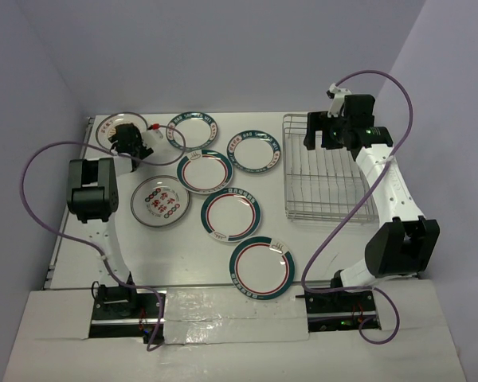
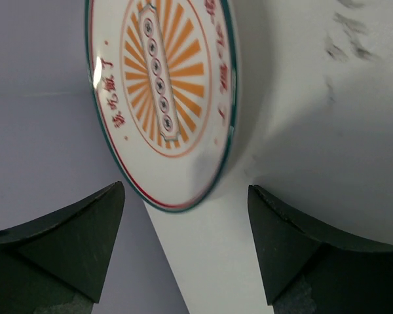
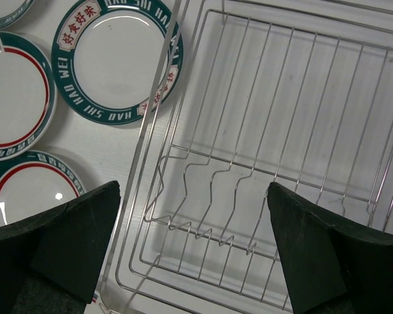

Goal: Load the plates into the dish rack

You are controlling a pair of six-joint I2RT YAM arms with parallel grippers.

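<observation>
Nothing loaded, we note: silver wire dish rack [image 1: 327, 169] bare beneath the spread right gripper [image 3: 193, 188]; seven round white plates [image 1: 260, 267] lie left of it, one just ahead of the spread left gripper [image 2: 185, 190].

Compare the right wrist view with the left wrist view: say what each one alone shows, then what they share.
Right wrist only: the dish rack, with no plate in it, and beside it a green-rimmed lettered plate plus two red-ringed plates. Left wrist only: a plate with an orange-rayed centre, ahead of the left tool. Shared: the white table and dark fingers standing apart; the right tool is open too.
</observation>
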